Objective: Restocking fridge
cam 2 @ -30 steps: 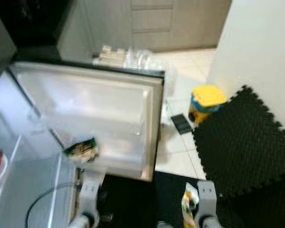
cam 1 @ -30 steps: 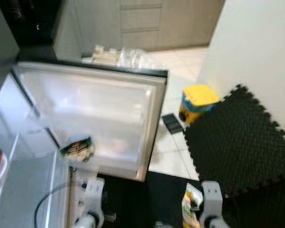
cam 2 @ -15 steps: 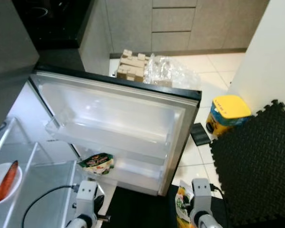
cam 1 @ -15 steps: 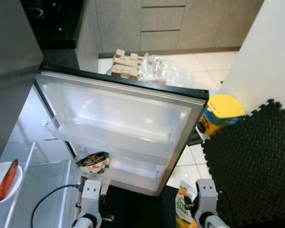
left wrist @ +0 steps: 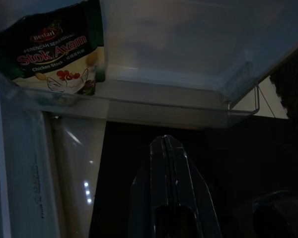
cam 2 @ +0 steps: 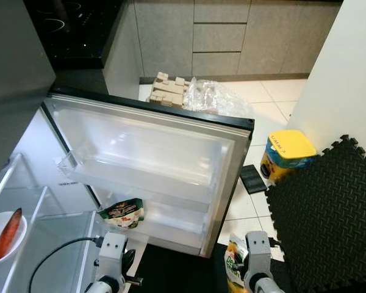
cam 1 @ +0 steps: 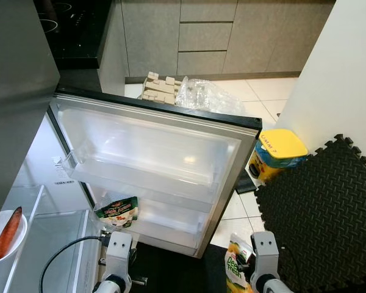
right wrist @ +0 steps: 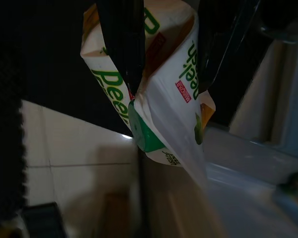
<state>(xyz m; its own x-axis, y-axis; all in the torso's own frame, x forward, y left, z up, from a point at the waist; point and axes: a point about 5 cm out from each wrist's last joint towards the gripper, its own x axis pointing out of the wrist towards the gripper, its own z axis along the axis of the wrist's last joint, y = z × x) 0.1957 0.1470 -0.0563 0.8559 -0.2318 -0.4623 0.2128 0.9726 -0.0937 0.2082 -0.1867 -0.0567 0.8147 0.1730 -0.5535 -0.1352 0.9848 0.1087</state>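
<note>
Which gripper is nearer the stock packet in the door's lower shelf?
Left. The left gripper, fingers closed together and empty, sits just below the stock packet. The right gripper is off to the right past the fridge door, clamped on a juice carton.

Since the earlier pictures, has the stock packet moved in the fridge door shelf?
No. The stock packet sits at the same end of the lower door shelf; the camera has shifted, not the packet.

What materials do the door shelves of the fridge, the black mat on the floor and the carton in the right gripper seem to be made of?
Door shelves: clear glossy plastic; the white liner shows through.
Black mat: probably foam, matte, with embossed texture and interlocking toothed edges.
Carton in the right gripper: apparently coated paperboard, printed, with folded creases.
</note>
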